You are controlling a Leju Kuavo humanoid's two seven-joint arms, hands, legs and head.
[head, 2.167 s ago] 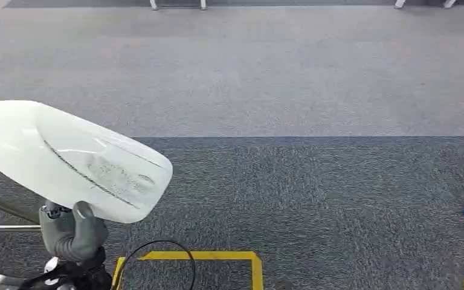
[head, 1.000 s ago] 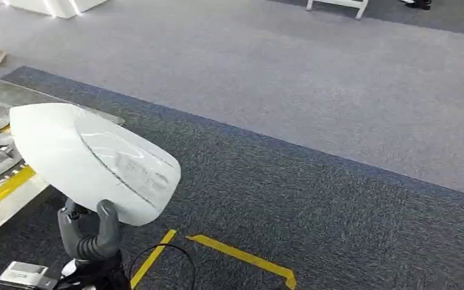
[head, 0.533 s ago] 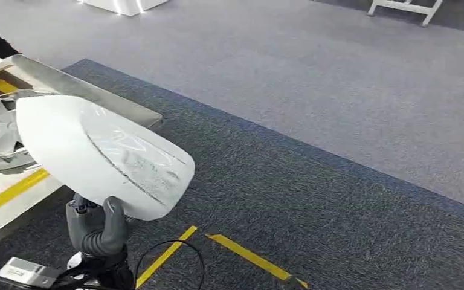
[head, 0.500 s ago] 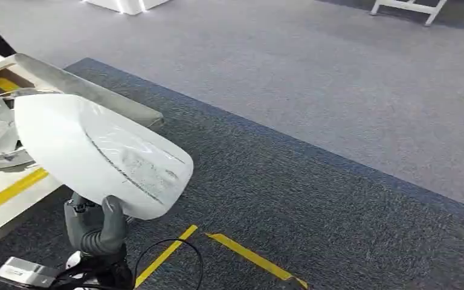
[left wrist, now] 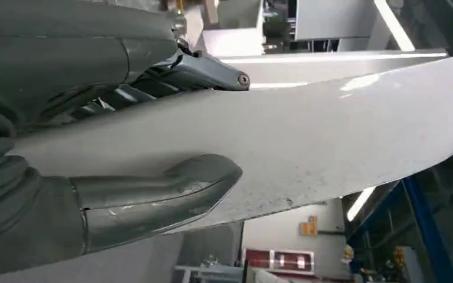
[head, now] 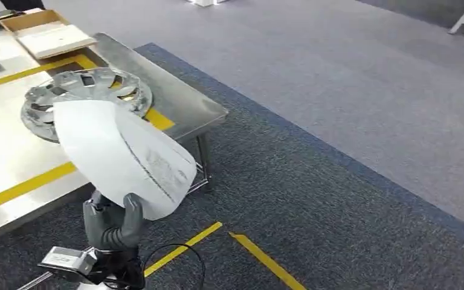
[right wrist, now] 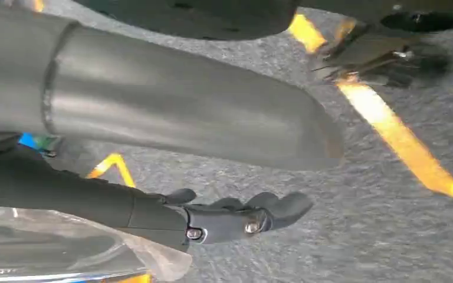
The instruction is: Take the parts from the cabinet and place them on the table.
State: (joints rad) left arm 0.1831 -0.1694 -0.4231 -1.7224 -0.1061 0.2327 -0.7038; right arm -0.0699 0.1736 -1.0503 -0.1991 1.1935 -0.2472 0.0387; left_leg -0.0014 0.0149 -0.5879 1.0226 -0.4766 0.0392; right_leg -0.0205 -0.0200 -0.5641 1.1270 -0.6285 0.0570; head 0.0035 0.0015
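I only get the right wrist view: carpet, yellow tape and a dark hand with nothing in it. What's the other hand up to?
Observer: The left hand grips a big white curved panel by its lower edge.
Operator: Is a table anywhere near?
Observer: Yes, the head view shows a steel table just beyond the panel.
Operator: Anything on it?
Observer: A silver hubcap lies flat on it, partly hidden behind the panel.
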